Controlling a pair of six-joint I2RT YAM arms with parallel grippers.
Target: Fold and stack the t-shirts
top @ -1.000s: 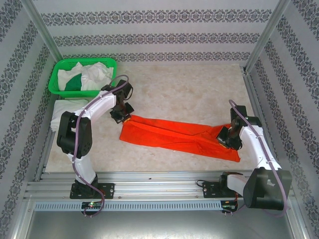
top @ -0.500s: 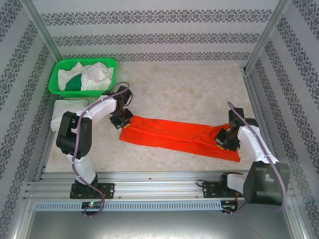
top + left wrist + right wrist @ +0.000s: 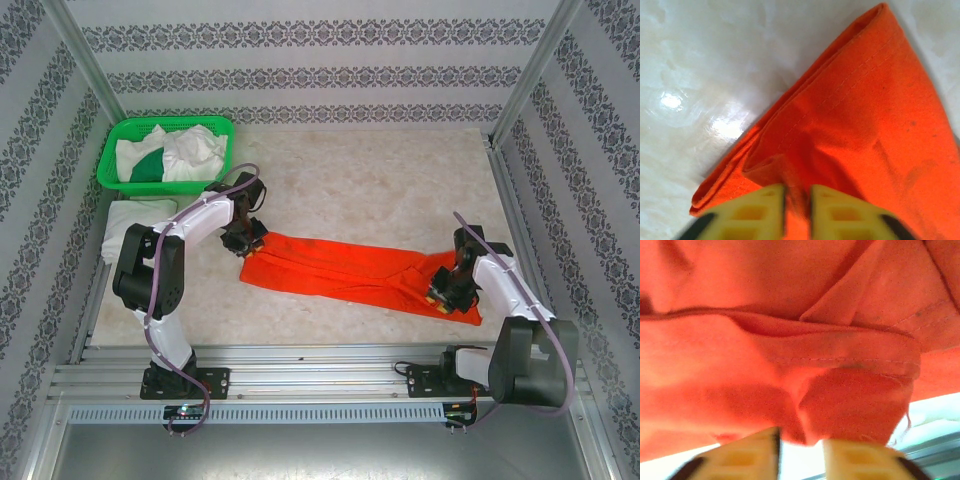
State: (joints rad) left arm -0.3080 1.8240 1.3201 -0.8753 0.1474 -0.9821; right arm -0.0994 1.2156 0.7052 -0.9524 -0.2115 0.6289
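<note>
The orange-red t-shirt (image 3: 340, 268), folded into a long band, lay on the table down and to the right of the green mesh basket (image 3: 108, 160), stretched lengthwise, we judged, so it would sit flat for the next fold. At the end nearer the basket the left gripper (image 3: 797, 192) straddled a pleat, jaws narrowly parted, and we could not tell whether it pinched. At the end farthest from the basket the right gripper (image 3: 801, 437) stood unclenched.

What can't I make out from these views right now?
- Left gripper: left wrist view, fingers blurred and cut by the bottom edge; grip on the orange t-shirt unclear.
- Right gripper: right wrist view, same.
- Basket: top view, tees inside too small to count.
</note>
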